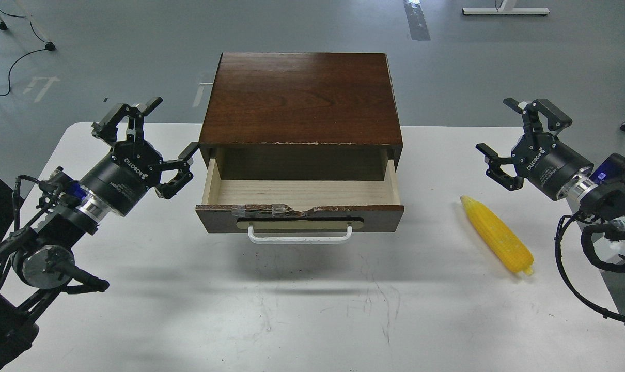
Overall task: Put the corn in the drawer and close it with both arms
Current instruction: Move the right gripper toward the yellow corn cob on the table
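Head view shows the drawer [299,194] open, the corn [497,235] untouched on the table [188,310] right of it, and both the left gripper [170,126] and right gripper [498,126] wide open and empty; the next move calls for the right gripper to grasp the cob.

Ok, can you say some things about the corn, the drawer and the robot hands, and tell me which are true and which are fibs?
1. The drawer is pulled open and has nothing in it. True.
2. The corn is lying inside the drawer. False: it lies on the white table, to the right of the drawer.
3. The right gripper is holding the corn. False: it is open and holds nothing, up above the corn.
4. The left gripper is open, close to the cabinet's left side. True.
5. The drawer's handle is white. True.
6. The top edge of the drawer's front is smooth and neat. False: it is chipped.
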